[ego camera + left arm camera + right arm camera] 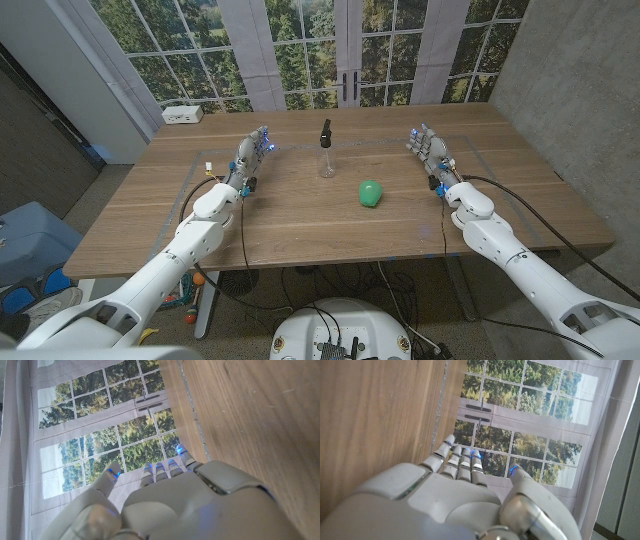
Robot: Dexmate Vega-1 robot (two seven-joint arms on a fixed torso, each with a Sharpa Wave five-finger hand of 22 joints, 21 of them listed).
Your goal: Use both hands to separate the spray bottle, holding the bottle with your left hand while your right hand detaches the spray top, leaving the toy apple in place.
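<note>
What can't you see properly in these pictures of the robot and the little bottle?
- Spray bottle, head view: too small to tell whether there is liquid inside or how the top joins.
- Toy apple, head view: its far side is hidden by its own body.
- White box, head view: too small to identify.
- Left hand and right hand, wrist views: palms hidden behind their backs.

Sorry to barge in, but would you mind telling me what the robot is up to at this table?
Nothing is being handled yet. A clear spray bottle with a black spray top stands upright near the middle of the wooden table, and a green toy apple sits apart from it, nearer the robot and toward its right. The left hand and right hand wait on either side, fingers extended, holding nothing. The top is still on the bottle.
</note>
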